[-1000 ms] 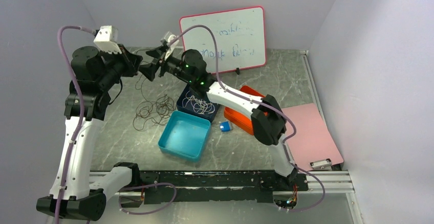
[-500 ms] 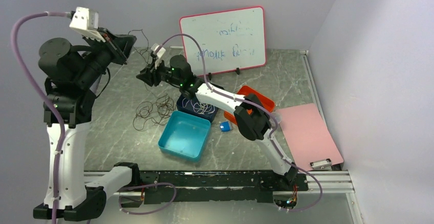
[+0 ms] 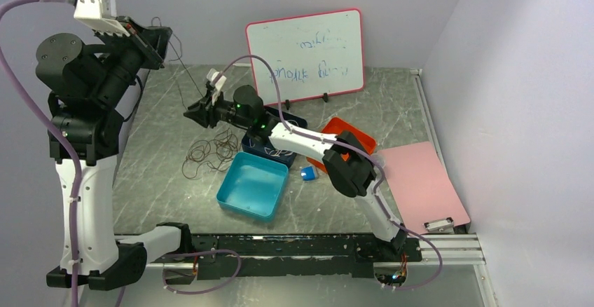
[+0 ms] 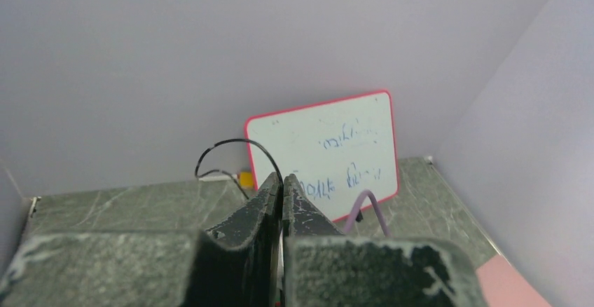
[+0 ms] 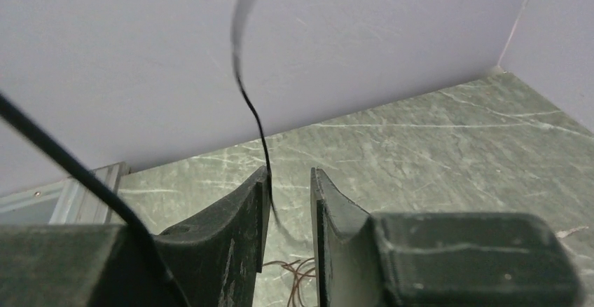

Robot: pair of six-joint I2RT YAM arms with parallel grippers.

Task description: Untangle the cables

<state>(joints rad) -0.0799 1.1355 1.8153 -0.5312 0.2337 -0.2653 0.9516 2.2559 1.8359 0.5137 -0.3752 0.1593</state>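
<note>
A tangle of thin brown cables (image 3: 210,149) lies in loops on the table. My left gripper (image 3: 157,38) is raised high at the back left, shut on a black cable (image 4: 231,142) that curls out past its tips (image 4: 281,179). That black strand (image 3: 183,72) runs down to my right gripper (image 3: 192,113). In the right wrist view the strand (image 5: 253,121) passes between the jaws against the left finger (image 5: 242,212), and a narrow gap remains at the tips (image 5: 288,174). Brown loops (image 5: 298,270) show on the table below them. Whitish cables (image 3: 273,151) lie in a dark blue bin.
A teal bin (image 3: 253,184) sits in front of the dark blue bin (image 3: 246,141). An orange bin (image 3: 347,128), a small blue object (image 3: 308,173) and a pink clipboard (image 3: 420,181) are to the right. A whiteboard (image 3: 306,53) leans on the back wall.
My left arm rose up and to the left, pulling the black cable with it. My right gripper moved lower, and its jaws narrowed around the strand.
</note>
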